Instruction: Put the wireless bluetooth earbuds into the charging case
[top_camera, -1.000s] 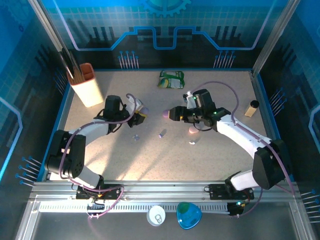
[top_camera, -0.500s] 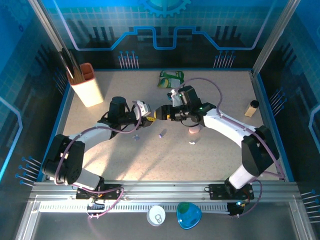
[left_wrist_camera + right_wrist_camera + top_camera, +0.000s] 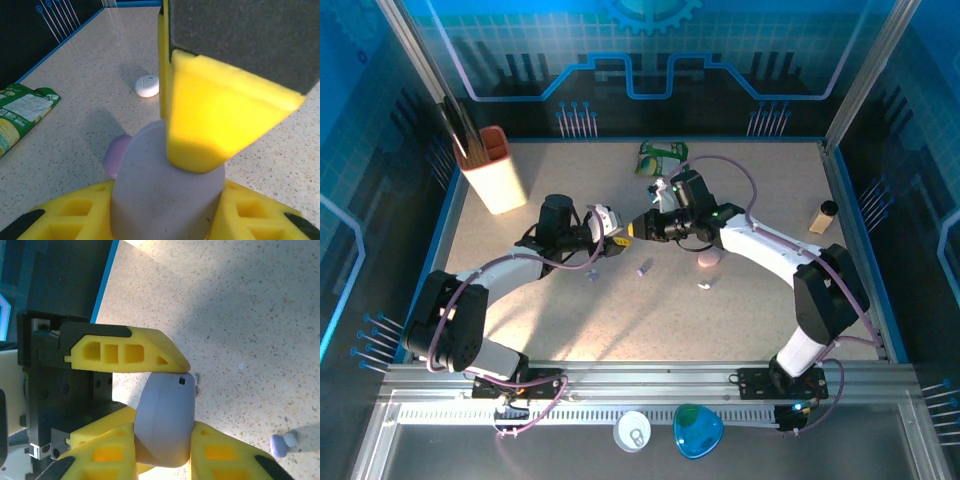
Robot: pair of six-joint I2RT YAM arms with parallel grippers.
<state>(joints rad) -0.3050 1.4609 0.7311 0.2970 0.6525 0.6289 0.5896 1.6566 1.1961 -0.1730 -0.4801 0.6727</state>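
Looking out from the near edge, I find a lilac earbud [image 3: 642, 267] loose in the middle of the worktop [image 3: 750, 320], just nearside of both pincers. My left gripper [image 3: 612, 240] and right gripper [image 3: 638, 228] each clench the charging case [image 3: 165, 420]. I judge the bud about equally near either arm.

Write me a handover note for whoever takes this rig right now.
Left gripper: shut on the lilac case, mid-table.
Right gripper: shut on the same case from the opposite side.
Earbuds: a lilac earbud and a white earbud lie loose on the table, nearer the bases.
Done: both grippers have the case; no bud seen in it.
Left: get the buds into the case.
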